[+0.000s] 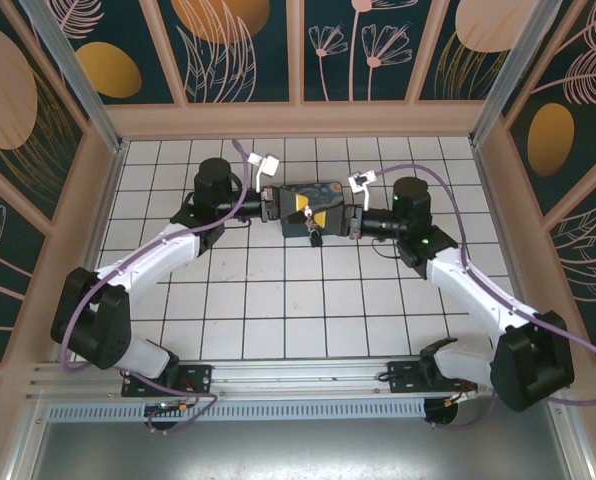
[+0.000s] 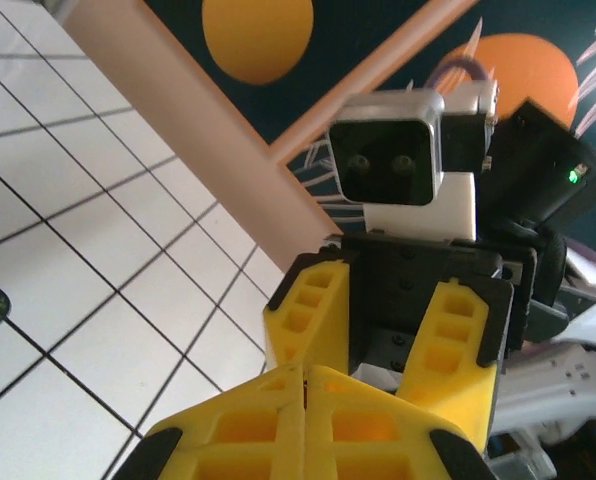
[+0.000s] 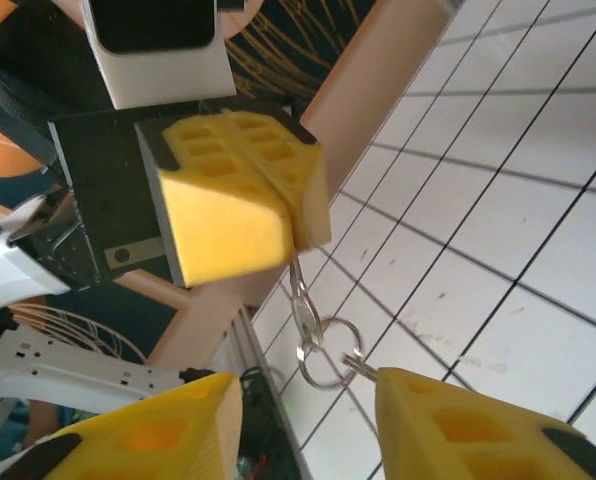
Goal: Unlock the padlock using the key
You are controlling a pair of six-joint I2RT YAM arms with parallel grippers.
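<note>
- Padlock (image 1: 313, 237): at a guess, the small dark shape dangling just below the meeting fingertips, mid-table (image 1: 278, 310) and clear of the tiles. Too small to make out shackle or body.
- Left gripper (image 2: 303, 395): fingers pressed flat together, no gap, pinching the top of a short string of silvery loops (image 3: 326, 352). Contents of the pinch hidden.
- Likely reason for that hold: hardware hung in the air and steadied, ready for work from the opposite side.
- Right gripper (image 3: 308, 392): fingers well apart, clamped on nothing. Small metal stub (image 3: 356, 362) at the bottom loop, touching the tip of one finger.
- Key: not to be told apart from the loops with any certainty. Possibly that stub.
- Grippers nose to nose over the middle of the table, close enough for a handover or an insertion.
- Next, by the look of it: closing the right on the stub end. Risk of the loops swinging away at first touch.
</note>
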